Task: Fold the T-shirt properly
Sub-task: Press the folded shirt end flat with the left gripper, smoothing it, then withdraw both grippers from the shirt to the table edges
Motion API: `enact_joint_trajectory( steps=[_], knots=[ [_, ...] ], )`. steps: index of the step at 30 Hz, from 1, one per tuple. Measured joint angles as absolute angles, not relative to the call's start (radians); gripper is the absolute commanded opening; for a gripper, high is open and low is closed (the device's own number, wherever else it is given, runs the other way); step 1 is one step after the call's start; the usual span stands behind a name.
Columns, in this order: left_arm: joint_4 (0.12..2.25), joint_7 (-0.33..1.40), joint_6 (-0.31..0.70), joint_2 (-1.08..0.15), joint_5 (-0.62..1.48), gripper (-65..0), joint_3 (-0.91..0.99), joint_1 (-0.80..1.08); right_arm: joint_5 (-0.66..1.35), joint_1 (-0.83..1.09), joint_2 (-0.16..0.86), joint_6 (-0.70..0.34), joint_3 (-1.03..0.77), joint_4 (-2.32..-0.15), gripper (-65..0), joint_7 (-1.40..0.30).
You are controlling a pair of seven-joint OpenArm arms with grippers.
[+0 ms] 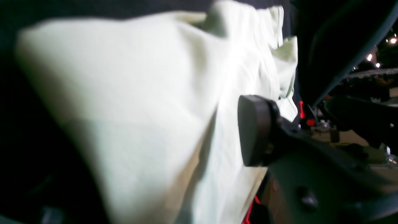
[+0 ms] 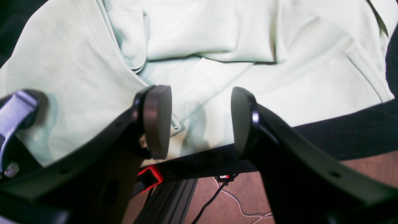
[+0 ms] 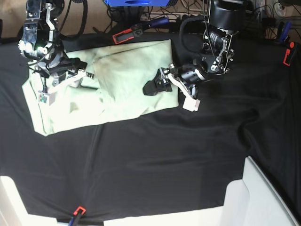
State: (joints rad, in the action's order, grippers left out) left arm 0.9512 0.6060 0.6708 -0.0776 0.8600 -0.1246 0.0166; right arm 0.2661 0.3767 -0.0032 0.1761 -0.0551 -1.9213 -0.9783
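Base view: T-shirt (image 3: 117,80), soft, limp, slumps at table's (image 3: 188,155) eleven o'clock; right pincer (image 2: 200,121) gapes empty above it, left pincer's (image 3: 155,86) grip unclear; pinch hem corners.

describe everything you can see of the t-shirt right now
The T-shirt is plain pale mint-green, soft cotton by its look, lying partly folded and wrinkled on the black table cloth, one panel doubled over. The right gripper hovers open over its edge; the left gripper sits at its other side, grip unclear.
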Motion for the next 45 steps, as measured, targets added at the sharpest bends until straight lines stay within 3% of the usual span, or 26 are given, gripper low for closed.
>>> enact_joint_trajectory(
  steps=[3,4,30,33,36,38,42,45],
  knots=[
    [0.938,0.602,0.668,-0.077,0.857,-62.1,-0.125,0.005,0.266,0.374,-0.003,0.176,-0.058,-1.921,-35.5,-0.978],
    [0.932,0.603,0.669,-0.077,0.858,-65.0,-0.125,-0.001,0.266,0.374,-0.003,0.176,-0.059,-1.921,-35.5,-0.978],
    [0.898,0.634,0.629,-0.203,0.825,-64.3,-0.127,-0.115,0.27,0.369,-0.003,0.176,-0.179,-1.921,-35.1,-0.888],
    [0.899,0.635,0.628,-0.205,0.827,-56.4,-0.127,-0.113,0.27,0.369,-0.003,0.176,-0.179,-1.921,-35.0,-0.888],
    [0.899,0.635,0.629,-0.22,0.837,-39.1,-0.127,-0.109,0.27,0.366,-0.003,0.176,-0.179,-1.921,-34.7,-0.888],
    [0.902,0.63,0.612,-0.233,0.844,-31.7,-0.118,-0.109,0.27,0.357,-0.003,0.175,-0.182,-1.921,-31.3,-0.888],
    [0.906,0.619,0.571,-0.263,0.855,-27.2,-0.116,-0.113,0.268,0.329,-0.004,0.073,-0.192,-1.921,-19.4,-0.892],
    [0.906,0.617,0.564,-0.292,0.857,-27.0,-0.116,-0.115,0.272,0.302,-0.006,-0.002,-0.246,-1.921,-15.5,-0.891]
  ],
)
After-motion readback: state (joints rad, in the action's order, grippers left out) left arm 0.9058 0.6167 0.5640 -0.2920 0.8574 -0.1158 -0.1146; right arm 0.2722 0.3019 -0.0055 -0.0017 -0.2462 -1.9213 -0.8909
